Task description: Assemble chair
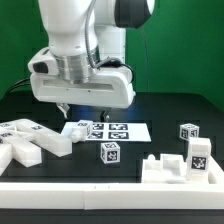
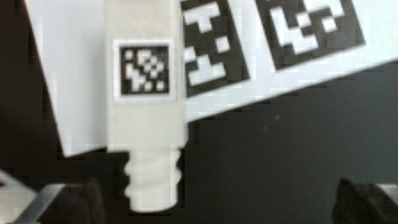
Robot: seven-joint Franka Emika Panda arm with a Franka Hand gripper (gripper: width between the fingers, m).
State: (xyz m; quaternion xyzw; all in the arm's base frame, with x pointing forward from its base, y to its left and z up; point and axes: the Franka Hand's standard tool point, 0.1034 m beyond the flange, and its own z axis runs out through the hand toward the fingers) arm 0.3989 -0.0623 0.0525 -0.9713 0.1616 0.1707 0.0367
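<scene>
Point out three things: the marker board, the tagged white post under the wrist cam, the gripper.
marker board [image 1: 140,131]: exterior view, bare white end, right of its tags.
tagged post [image 2: 146,130]: wrist view, plain shaft between the tag and the ridged tip.
gripper [image 2: 210,200]: wrist view, midway between its two fingertips, jaws open.

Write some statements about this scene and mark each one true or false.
1. The gripper is open and holds nothing. True.
2. The white post in the wrist view is bare. False: it carries a black-and-white tag.
3. That post lies partly across the marker board. True.
4. The table is white. False: it is black.
</scene>
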